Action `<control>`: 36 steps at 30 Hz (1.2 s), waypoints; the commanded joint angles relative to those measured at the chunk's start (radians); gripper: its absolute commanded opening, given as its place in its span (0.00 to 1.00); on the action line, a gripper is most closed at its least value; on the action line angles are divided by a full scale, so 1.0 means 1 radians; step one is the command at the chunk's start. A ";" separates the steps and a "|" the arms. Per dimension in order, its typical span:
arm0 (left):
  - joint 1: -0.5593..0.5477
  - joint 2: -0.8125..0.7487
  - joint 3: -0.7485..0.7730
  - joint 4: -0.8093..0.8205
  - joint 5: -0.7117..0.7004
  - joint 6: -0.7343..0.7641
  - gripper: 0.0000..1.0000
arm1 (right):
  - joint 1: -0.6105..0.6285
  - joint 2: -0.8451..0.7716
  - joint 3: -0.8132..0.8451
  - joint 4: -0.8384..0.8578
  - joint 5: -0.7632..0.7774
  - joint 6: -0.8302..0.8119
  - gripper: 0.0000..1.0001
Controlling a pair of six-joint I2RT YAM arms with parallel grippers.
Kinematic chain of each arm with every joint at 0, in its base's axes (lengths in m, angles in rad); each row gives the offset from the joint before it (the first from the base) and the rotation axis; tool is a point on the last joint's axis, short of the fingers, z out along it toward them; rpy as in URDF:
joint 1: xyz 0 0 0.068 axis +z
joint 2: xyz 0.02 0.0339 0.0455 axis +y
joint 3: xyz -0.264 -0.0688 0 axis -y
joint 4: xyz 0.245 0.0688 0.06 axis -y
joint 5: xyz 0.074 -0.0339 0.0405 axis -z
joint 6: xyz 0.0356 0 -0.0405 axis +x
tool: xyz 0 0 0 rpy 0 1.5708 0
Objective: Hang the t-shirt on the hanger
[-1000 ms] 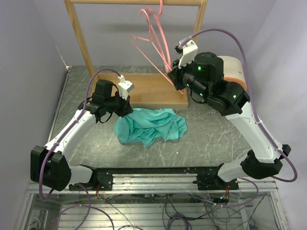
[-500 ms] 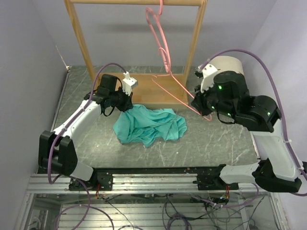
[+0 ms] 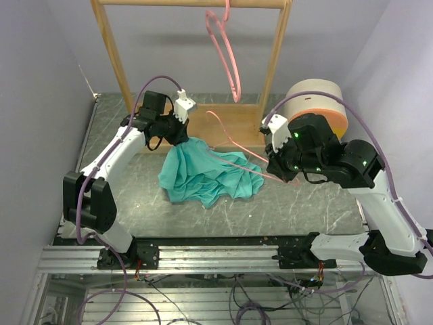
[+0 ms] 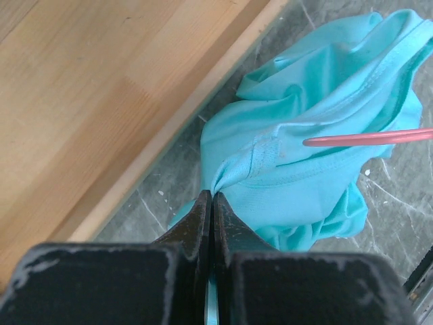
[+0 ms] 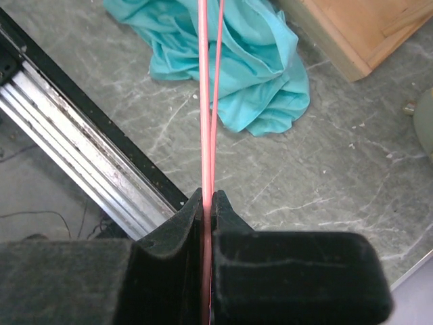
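Note:
The teal t-shirt (image 3: 206, 176) lies crumpled on the table in front of the wooden rack's base. My left gripper (image 3: 184, 137) is shut on its far left edge and lifts that edge a little; the left wrist view shows the cloth (image 4: 318, 169) pinched between the closed jaws (image 4: 212, 198). My right gripper (image 3: 276, 170) is shut on a pink hanger (image 3: 233, 142), held low and nearly flat over the shirt's right side. In the right wrist view the hanger's wires (image 5: 205, 101) run straight out from the jaws (image 5: 208, 195) over the shirt (image 5: 257, 68).
A second pink hanger (image 3: 226, 51) hangs from the wooden rack's top bar (image 3: 196, 3). The rack's base board (image 3: 226, 125) lies behind the shirt. A round beige and orange container (image 3: 318, 101) stands behind my right arm. The metal rail (image 3: 216, 254) runs along the near edge.
My right gripper has carried the hanger off the rack, down and towards the near edge over the shirt. My left gripper has moved back towards the rack, pulling the shirt's edge along.

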 commanded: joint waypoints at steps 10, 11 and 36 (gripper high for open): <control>0.003 -0.058 0.057 -0.191 0.158 0.147 0.07 | -0.007 -0.022 -0.160 0.125 -0.088 -0.159 0.00; 0.003 -0.066 0.058 -0.196 0.160 0.154 0.07 | -0.012 -0.018 -0.159 0.125 -0.100 -0.175 0.00; 0.003 -0.258 -0.006 -0.235 0.158 0.243 0.07 | -0.328 0.033 -0.351 0.345 -0.588 -0.596 0.00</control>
